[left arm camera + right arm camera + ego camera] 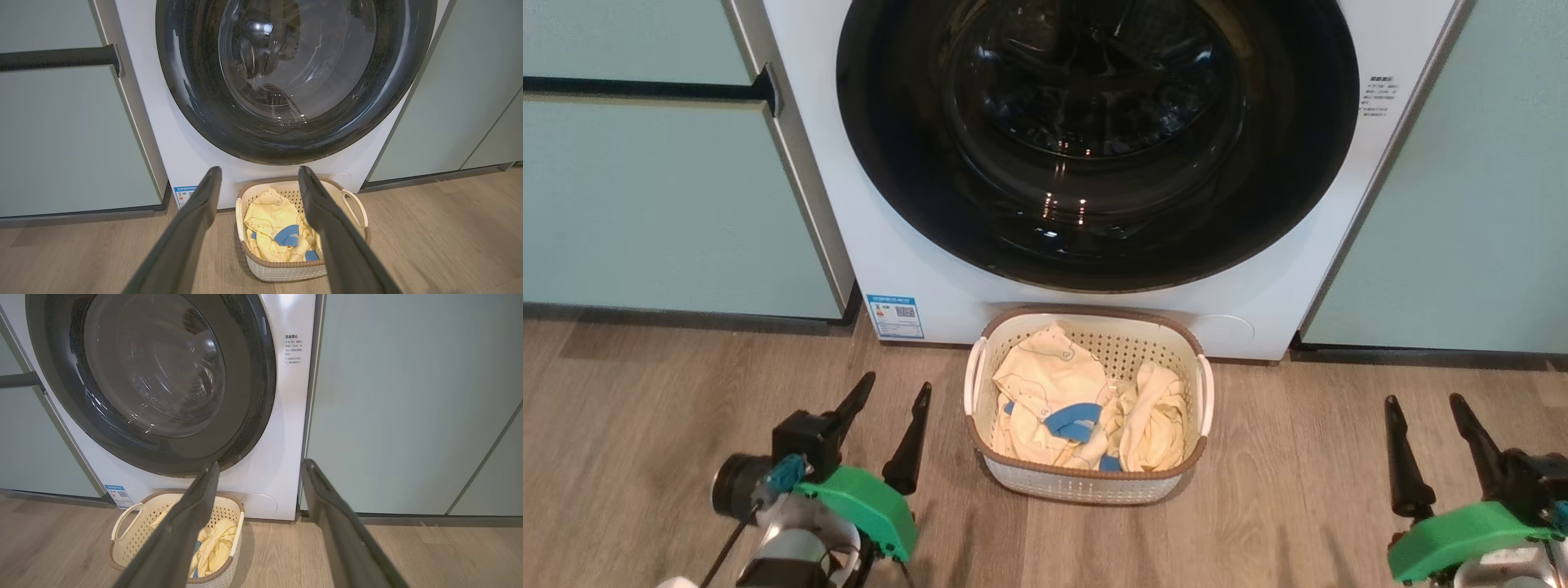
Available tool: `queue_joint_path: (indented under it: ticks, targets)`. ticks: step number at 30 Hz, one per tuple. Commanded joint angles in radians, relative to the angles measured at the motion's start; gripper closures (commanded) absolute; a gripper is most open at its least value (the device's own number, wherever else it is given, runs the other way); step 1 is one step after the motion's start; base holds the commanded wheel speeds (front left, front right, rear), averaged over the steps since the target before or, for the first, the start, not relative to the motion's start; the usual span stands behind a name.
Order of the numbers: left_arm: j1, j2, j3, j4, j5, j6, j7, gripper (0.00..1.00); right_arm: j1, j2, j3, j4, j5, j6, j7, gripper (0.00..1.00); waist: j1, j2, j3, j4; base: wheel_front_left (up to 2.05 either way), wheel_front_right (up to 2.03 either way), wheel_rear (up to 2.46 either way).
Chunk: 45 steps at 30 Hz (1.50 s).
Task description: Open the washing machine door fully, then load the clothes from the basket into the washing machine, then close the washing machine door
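The white washing machine (898, 245) stands straight ahead, its round black-rimmed door (1094, 139) shut flat against the front. On the floor just before it sits the cream basket (1088, 482) holding pale yellow clothes (1062, 400) with blue patches. My left gripper (894, 392) hovers open to the basket's left, nothing between its fingers. Off to the basket's right my right gripper (1425, 403) is open and empty too. The left wrist view has the door (294, 77), the basket (286, 267) and the clothes (269, 228); the right wrist view has the door (155, 379) and basket (139, 526).
Pale green cabinets (662, 196) flank the machine on both sides, the left one with a dark bar handle (645, 88). Wooden floor (1298, 490) stretches around the basket. A blue sticker (895, 316) marks the machine's lower left corner.
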Motion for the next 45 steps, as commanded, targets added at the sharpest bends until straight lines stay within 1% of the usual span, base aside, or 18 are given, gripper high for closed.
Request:
queue_joint_path:
  ticks: [1, 10, 32, 38, 45]
  targets:
    - [-0.056, 0.024, 0.027, -0.035, 0.000, 0.004, -0.011, 0.00, -0.054, -0.006, 0.015, -0.035, -0.003, 0.004, -0.011, 0.00, 0.0000, -0.0001, 0.001, 0.000, 0.34, 0.34, -0.68]
    - [-0.055, 0.030, 0.019, -0.044, 0.005, 0.007, -0.017, 0.00, -0.054, -0.004, 0.012, -0.041, -0.004, 0.004, -0.010, 0.00, 0.0000, -0.0001, 0.008, -0.006, 0.74, 0.74, -1.47]
    - [-0.069, 0.037, 0.009, -0.043, -0.008, 0.006, -0.022, 0.00, -0.061, 0.001, 0.007, -0.049, -0.004, 0.004, -0.011, 0.00, 0.0000, -0.0001, 0.030, -0.017, 1.18, 1.18, -2.37]
    - [-0.072, 0.037, 0.006, -0.048, -0.013, 0.002, -0.022, 0.00, -0.064, 0.002, 0.006, -0.048, -0.005, 0.004, -0.011, 0.00, 0.0000, -0.0001, 0.036, -0.021, 0.61, 0.61, -1.22]
    - [-0.072, 0.037, 0.004, -0.045, -0.016, 0.003, -0.023, 0.00, -0.066, 0.003, 0.004, -0.047, -0.007, 0.004, -0.012, 0.00, 0.0000, -0.0001, 0.039, -0.025, 0.13, 0.13, -0.25]
